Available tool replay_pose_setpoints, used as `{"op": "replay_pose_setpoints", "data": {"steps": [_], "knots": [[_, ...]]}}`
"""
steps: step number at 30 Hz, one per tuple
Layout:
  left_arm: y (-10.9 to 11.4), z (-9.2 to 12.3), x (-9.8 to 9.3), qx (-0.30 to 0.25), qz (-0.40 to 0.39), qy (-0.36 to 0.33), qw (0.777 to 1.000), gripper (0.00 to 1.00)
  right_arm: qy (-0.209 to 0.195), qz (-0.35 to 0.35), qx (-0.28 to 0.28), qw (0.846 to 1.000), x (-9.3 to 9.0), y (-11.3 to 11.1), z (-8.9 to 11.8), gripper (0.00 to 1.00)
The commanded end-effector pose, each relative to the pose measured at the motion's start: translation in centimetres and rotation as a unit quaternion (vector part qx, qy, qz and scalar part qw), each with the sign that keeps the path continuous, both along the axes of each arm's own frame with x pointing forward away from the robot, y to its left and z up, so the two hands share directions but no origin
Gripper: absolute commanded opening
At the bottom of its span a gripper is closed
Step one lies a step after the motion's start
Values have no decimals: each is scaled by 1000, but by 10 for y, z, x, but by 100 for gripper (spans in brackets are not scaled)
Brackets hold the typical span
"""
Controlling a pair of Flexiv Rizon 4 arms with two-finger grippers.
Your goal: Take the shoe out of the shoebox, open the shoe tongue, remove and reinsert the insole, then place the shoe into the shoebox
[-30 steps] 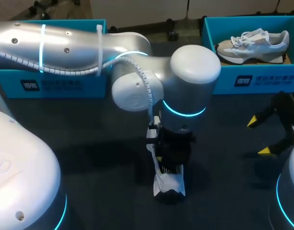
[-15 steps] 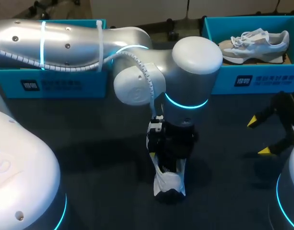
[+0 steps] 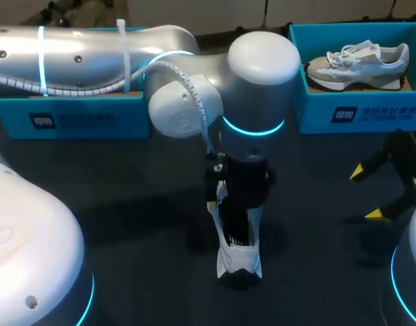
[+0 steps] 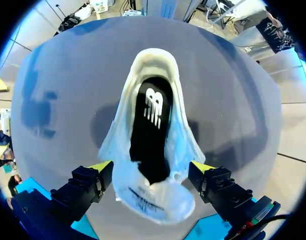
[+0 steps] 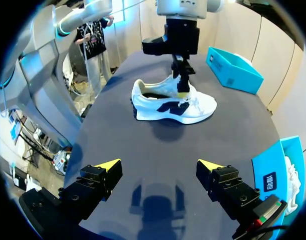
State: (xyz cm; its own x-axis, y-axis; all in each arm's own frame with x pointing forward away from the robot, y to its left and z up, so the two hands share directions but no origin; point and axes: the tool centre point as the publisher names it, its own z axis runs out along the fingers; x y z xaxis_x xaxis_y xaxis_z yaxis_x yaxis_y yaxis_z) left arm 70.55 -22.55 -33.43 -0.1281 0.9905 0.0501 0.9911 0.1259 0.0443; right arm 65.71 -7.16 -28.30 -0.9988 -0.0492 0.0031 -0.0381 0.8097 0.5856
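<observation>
The shoe has just been let go: the left gripper (image 4: 151,167), spread wide, hangs over the shoe (image 4: 157,200) by the near edge of the table (image 3: 140,224) and must next move away.

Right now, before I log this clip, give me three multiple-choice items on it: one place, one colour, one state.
1. Where is the shoe under the left gripper? A in a shoebox; B on the table; C held in the air.
2. What colour is its insole? A black; B red; C yellow.
3. How is the right gripper? A shut on the shoe; B shut on the insole; C open, holding nothing.
Key: B, the right wrist view shows its sole flat on the table; A, it shows black inside the shoe; C, it stands open over bare table.
</observation>
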Motion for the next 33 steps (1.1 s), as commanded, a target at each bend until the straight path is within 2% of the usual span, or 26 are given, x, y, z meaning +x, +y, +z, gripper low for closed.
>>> {"op": "replay_pose_setpoints", "data": {"steps": [1,15,24,25,26,27,29,33], "knots": [[4,10,11,-2,3,-3,1000,100,-1,-1,-1,1000,-1,0,0,100],[14,49,50,-18,18,-9,1000,100,-1,-1,-1,1000,-1,0,0,100],[13,60,69,-36,9,23,999,100,-1,-1,-1,1000,-1,0,0,100],[13,61,69,-38,7,25,999,86,-1,-1,-1,1000,-1,0,0,100],[13,61,70,-38,7,24,999,62,-1,-1,-1,1000,-1,0,0,100],[13,60,70,-39,5,24,999,47,-1,-1,-1,1000,-1,0,0,100],[11,59,70,-42,1,25,999,38,-1,-1,-1,1000,-1,0,0,100],[6,56,67,-51,-6,29,998,39,-1,-1,-1,1000,-1,0,0,100]]}}
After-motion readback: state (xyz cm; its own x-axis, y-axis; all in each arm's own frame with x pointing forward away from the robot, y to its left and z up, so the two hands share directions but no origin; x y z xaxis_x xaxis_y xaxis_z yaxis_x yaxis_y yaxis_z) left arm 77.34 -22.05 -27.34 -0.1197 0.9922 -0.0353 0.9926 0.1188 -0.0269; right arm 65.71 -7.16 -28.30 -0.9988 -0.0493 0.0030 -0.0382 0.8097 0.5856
